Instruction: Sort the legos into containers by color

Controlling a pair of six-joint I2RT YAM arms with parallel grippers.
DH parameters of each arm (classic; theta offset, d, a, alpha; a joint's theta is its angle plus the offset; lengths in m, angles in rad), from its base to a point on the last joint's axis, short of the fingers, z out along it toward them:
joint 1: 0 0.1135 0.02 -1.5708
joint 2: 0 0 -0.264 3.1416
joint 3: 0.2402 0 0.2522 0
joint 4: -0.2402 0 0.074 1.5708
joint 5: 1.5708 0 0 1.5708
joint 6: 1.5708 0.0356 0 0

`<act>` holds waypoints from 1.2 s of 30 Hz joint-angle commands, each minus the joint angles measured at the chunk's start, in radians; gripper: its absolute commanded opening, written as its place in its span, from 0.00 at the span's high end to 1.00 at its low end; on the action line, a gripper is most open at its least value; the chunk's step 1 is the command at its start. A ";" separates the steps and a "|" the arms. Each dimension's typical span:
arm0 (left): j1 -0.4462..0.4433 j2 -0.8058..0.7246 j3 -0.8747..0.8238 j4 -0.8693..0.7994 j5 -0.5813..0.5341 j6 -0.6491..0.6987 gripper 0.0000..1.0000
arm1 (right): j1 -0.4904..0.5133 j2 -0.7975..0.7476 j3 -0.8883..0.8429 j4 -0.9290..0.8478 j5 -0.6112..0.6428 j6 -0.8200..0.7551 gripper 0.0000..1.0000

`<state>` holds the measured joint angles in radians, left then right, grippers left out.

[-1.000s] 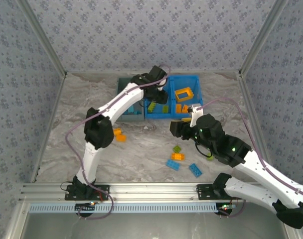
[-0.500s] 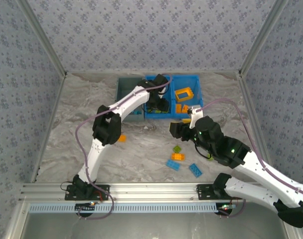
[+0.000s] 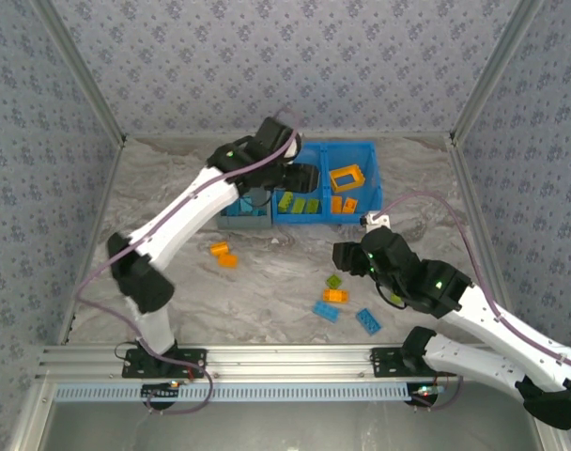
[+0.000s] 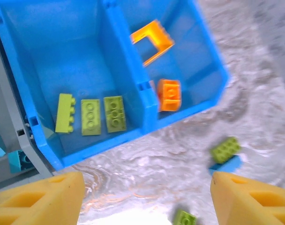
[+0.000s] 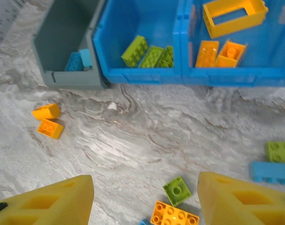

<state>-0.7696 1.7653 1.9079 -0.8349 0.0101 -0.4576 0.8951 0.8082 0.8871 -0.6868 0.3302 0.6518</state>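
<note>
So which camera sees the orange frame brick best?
The right wrist view: the orange frame is large and sharp, its hollow middle plain. The left wrist view shows it only in part, and blurred. The top view shows it small, in the right compartment of the blue bin.

Grey bin, back of table: blue bricks piled in its near right corner. Blue bin just beside it on the right, split into two compartments.
- Left compartment: three green bricks, flat, in a row.
- Right compartment: hollow orange frame toward the back; two orange bricks at the front.

Loose on table: orange pair near grey bin. Green brick, orange brick, blue brick and long blue brick clustered mid-front.
</note>
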 commanded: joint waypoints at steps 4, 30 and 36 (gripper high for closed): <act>-0.064 -0.266 -0.328 0.120 -0.010 0.022 0.28 | 0.013 0.054 0.061 -0.152 0.026 0.057 0.38; -0.146 -1.351 -0.966 -0.261 -0.607 -0.423 0.21 | 0.178 1.334 0.814 0.101 -0.282 -0.588 0.00; -0.146 -1.334 -0.965 -0.248 -0.589 -0.414 0.21 | 0.162 1.467 0.965 0.039 -0.323 -0.628 0.06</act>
<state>-0.9203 0.4198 0.9375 -1.0679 -0.5697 -0.8654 1.0554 2.2280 1.7760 -0.5705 0.0410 0.0822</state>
